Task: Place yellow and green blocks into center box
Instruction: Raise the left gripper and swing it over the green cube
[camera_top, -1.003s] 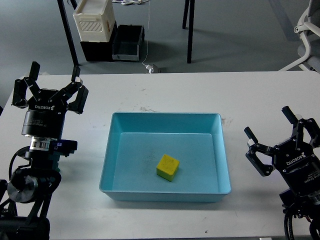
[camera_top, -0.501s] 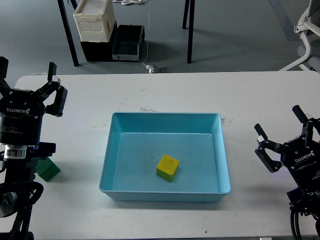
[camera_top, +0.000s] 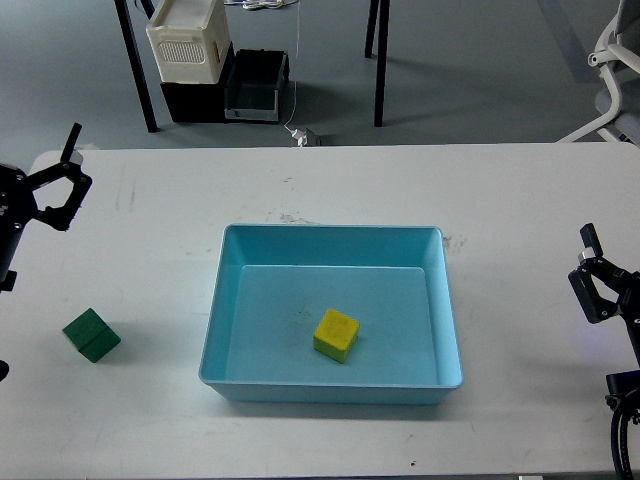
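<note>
The yellow block (camera_top: 336, 334) lies inside the light blue tray (camera_top: 330, 231), a little below its middle. The dark green block (camera_top: 91, 335) sits on the white table, left of the tray and clear of it. My left gripper (camera_top: 28, 150) is at the left edge, above and behind the green block. Only one splayed finger (camera_top: 72, 178) shows, and it holds nothing. My right gripper (camera_top: 625, 225) is at the right edge, well clear of the tray. One splayed finger (camera_top: 592, 285) shows, also holding nothing.
A white slotted crate (camera_top: 188, 42) and a black bin (camera_top: 255, 88) stand on the floor behind the table. Black table legs (camera_top: 379, 60) and an office chair (camera_top: 615, 60) are also behind. The white table (camera_top: 330, 180) spreads around the tray.
My left gripper has drawn back to the left, uncovering the green block on the table. My right gripper has drawn back to the right. The yellow block has not moved.
</note>
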